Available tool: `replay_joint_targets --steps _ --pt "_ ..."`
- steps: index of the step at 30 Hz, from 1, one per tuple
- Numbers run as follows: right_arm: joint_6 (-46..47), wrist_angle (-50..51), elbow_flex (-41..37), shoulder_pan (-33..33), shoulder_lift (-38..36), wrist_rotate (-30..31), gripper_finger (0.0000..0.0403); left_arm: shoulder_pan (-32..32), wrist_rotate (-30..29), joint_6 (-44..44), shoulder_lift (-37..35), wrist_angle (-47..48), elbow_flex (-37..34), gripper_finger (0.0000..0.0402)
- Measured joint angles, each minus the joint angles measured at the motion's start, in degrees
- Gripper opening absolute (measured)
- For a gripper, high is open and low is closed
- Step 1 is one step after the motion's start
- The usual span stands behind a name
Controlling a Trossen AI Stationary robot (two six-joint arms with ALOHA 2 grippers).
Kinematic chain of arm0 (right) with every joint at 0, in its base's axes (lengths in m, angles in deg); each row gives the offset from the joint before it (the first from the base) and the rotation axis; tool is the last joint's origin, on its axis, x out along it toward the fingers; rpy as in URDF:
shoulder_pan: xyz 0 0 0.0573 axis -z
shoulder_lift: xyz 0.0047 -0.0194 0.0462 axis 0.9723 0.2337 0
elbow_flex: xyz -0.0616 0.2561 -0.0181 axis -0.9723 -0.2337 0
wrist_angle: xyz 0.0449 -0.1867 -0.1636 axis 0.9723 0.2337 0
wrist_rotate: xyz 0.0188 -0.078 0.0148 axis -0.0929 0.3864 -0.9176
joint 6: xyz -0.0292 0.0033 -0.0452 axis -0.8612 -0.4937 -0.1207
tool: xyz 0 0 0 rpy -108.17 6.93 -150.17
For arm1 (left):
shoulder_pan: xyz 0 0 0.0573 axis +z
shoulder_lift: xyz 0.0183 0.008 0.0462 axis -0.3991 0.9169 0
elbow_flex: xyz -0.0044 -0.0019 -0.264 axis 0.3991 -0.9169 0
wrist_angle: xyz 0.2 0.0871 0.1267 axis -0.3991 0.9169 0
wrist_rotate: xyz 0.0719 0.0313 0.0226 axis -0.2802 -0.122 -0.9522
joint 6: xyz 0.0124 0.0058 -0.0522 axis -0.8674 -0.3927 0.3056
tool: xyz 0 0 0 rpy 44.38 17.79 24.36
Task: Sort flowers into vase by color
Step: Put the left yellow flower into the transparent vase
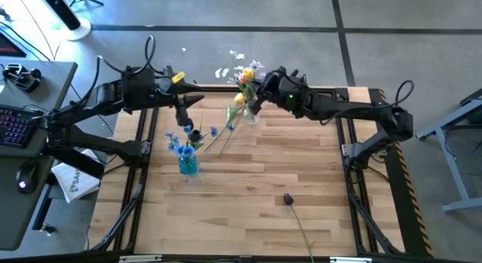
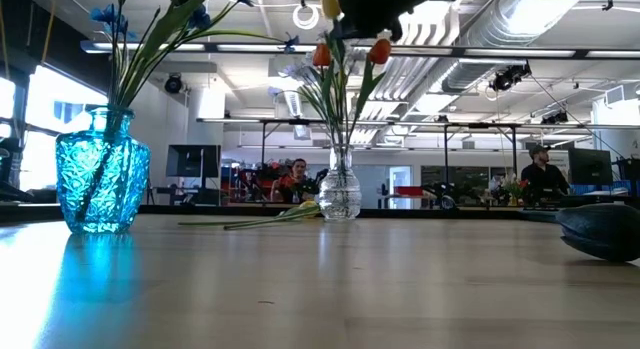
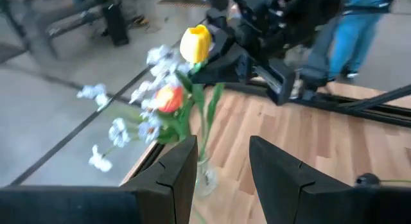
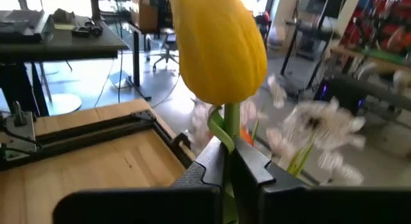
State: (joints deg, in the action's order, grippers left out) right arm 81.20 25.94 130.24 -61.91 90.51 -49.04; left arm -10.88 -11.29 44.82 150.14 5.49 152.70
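The right pincer (image 1: 254, 97) hung over the clear vase (image 1: 250, 114) at the far edge of the tabletop (image 1: 301, 172), its fingers closed on the green stem of a yellow tulip (image 4: 221, 47); the bloom stood upright just above the fingertips. Directly below that pincer, the clear vase already carried orange-red tulips (image 2: 321, 55) and white-lilac sprigs (image 3: 115, 131). In the low view the vase stood upright, and one flower (image 2: 270, 219) lay flat on the tabletop just beside its base.

The left pincer (image 1: 183, 116) hovered near the blue vase (image 1: 187, 165), roughly half open w/ nothing between its fingers (image 3: 176, 169); it pointed toward the clear vase and the right arm. The blue vase sat on the tabletop close beneath and in front of the left pincer, holding blue blossoms (image 1: 178, 145) on long green stems. A loose stem (image 1: 226, 131) lay between the 2 vases, to the side of the left pincer.

A dark purple tulip (image 1: 288, 199) lay on the tabletop well apart from both pincers, nearer the front edge, stem trailing toward that edge.

People (image 2: 296, 179) were visible in the room beyond.
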Motion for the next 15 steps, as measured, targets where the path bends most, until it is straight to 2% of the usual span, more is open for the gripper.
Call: replay_joint_targets --steps 2,4,8,12,15 --pt "2.2 2.6 0.0 1.0 0.2 -1.5 0.0021 0.0 -2.5 1.5 0.8 1.8 0.0 0.0131" --pt "4.6 4.6 0.0 2.5 0.1 -5.9 0.0046 0.0 -4.9 3.5 1.9 3.4 0.0 0.0131" --pt "8.9 10.0 0.1 5.0 -0.6 -13.5 0.0117 0.1 -8.3 7.5 4.7 6.9 0.0 0.0131" --pt "11.6 16.7 1.7 6.5 -2.7 -21.8 0.0187 0.8 -8.5 12.4 7.7 10.1 0.0 0.0131" --pt "11.6 21.2 3.6 6.6 -4.7 -24.1 0.0226 2.5 -7.9 18.7 10.1 14.0 0.0 0.0131"
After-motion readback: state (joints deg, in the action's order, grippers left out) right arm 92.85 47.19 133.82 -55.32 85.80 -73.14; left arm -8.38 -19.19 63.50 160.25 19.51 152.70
